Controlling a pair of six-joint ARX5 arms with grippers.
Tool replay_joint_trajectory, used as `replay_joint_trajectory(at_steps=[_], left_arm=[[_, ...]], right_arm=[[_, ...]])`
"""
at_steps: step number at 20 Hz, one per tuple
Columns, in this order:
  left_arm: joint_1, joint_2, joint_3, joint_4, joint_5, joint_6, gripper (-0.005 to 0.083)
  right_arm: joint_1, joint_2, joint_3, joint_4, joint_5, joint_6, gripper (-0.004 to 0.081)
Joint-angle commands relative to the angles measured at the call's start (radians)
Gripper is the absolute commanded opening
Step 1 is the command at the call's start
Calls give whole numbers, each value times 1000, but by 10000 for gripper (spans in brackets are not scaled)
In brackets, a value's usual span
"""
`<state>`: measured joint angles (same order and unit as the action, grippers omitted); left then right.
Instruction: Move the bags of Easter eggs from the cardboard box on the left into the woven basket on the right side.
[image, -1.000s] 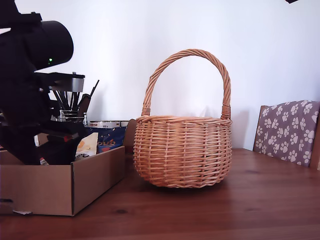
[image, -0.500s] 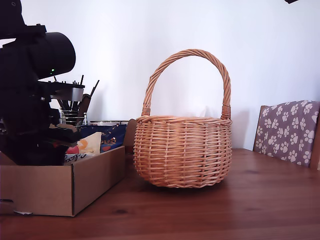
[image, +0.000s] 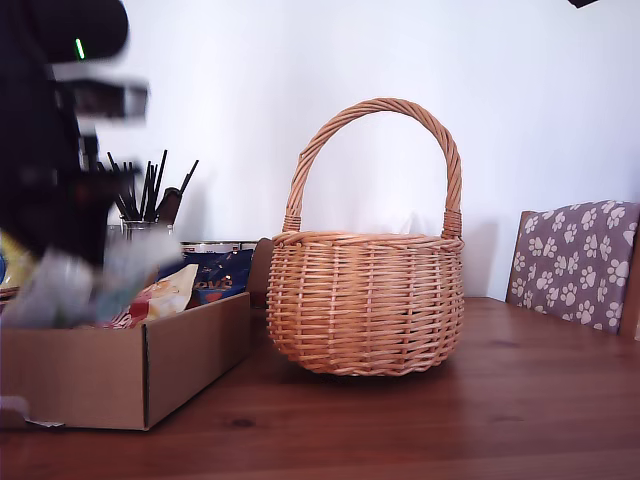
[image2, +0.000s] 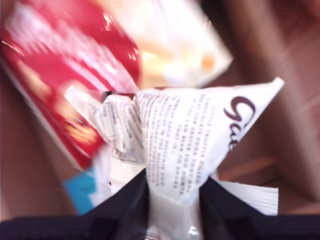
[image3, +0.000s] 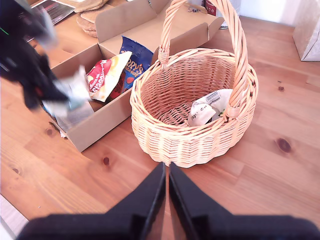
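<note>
My first gripper (image2: 174, 182) is shut on a pale whitish bag (image2: 200, 135) with dark print. In the exterior view this bag (image: 60, 290) is a blur over the cardboard box (image: 100, 375) at the exterior view's left, under the raised first arm (image: 50, 170). A cream-and-red bag (image: 160, 298) and a dark blue bag (image: 222, 275) lie in the box. The woven basket (image: 365, 305) stands beside the box, towards the exterior view's right. Another whitish bag (image3: 206, 107) lies inside the basket (image3: 200, 140). My second gripper (image3: 167, 172) hangs high above the table, shut and empty.
A cup of pens and brushes (image: 140, 205) stands behind the box. A chair with a paw-print cover (image: 580, 260) is at the exterior view's right edge. The wooden table (image: 450, 420) stretches in front of and beside the basket.
The first arm has risen from low in the box, lifting the pale bag up with it. It is blurred by motion now. Basket and second gripper have not moved.
</note>
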<state>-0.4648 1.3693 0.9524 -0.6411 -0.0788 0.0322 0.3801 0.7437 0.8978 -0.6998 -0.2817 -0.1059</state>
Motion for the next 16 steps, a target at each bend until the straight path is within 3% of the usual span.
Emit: replay_joint_trajectory(at_steps=[1, 3, 7, 11, 16], left_arm=[[-3, -61, 32, 10, 34, -6, 187], [-3, -116, 50, 23, 104, -27, 187], [-30, -135, 51, 195, 327, -113, 188], [-104, -65, 51, 426, 389, -146, 188], [-161, 105, 51, 749, 397, -172, 188]], right_arm=[[-1, -2, 1, 7, -4, -1, -13], [-1, -2, 1, 7, -4, -1, -13], [-1, -2, 1, 7, -4, -1, -13], [-1, -2, 1, 7, -4, -1, -13], [-1, -2, 1, 8, -4, -1, -13]])
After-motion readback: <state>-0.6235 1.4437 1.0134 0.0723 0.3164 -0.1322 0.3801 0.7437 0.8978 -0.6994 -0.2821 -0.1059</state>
